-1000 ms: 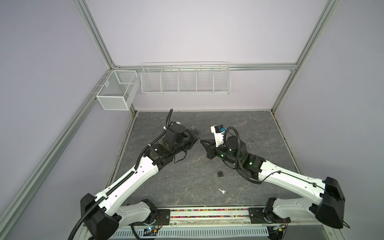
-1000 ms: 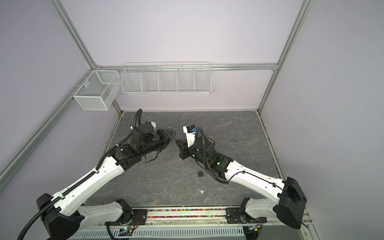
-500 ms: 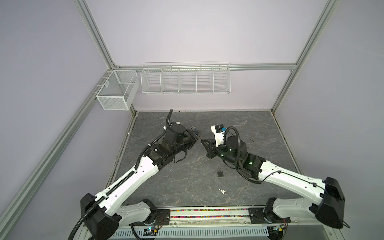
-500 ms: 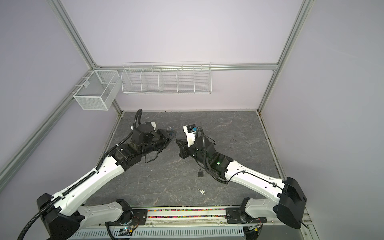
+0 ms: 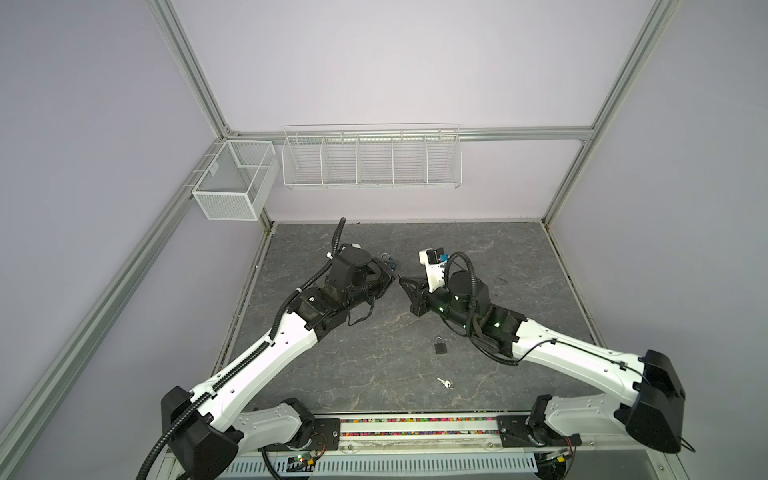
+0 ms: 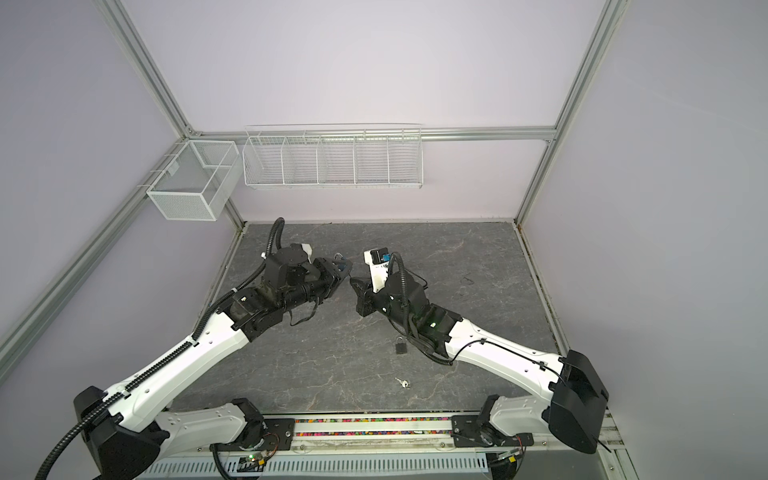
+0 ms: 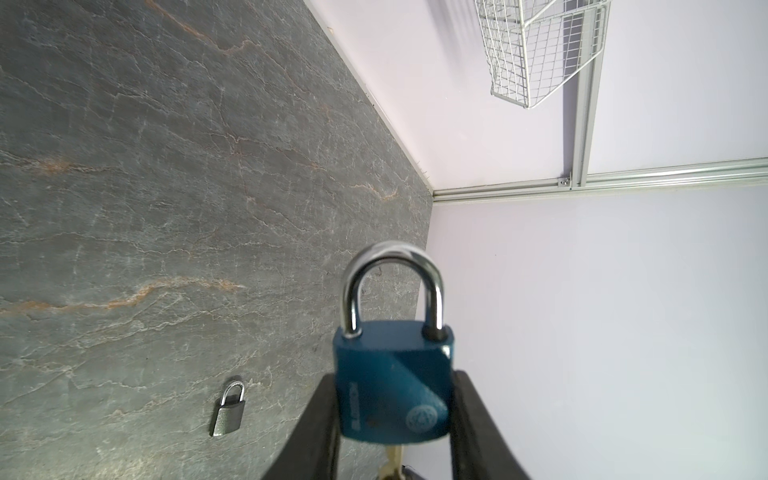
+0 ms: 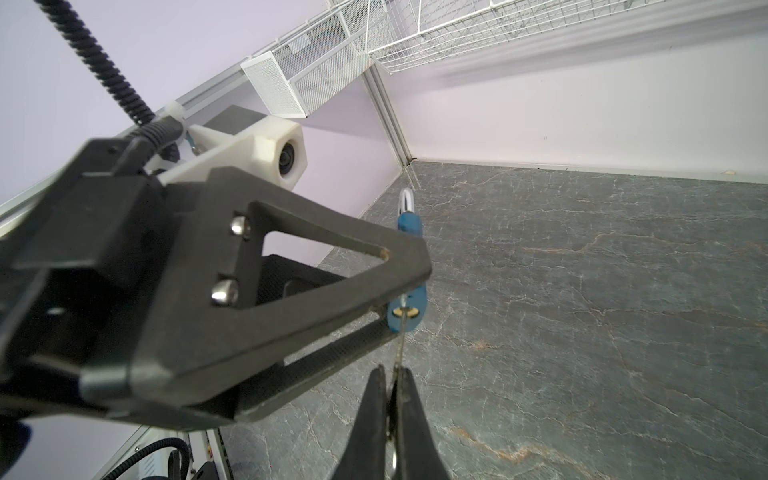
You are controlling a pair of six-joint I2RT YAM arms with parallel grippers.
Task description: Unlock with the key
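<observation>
left tool [image 5: 390, 272] clamped on blue padlock [image 7: 392, 386] above mid bench [image 5: 498, 249], right tool [image 8: 392, 372] at its 4 o'clock pinched shut on key [image 8: 399, 340] with its tip at the keyway, grey padlock [image 5: 440, 345] and loose key [image 5: 445, 382] lying at 5 o'clock

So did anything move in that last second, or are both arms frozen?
Only the right arm moved, slightly left toward the blue padlock. The left gripper still clamps the blue padlock, the right gripper still pinches the key at its keyhole, and the grey padlock and loose key lie where they were.
</observation>
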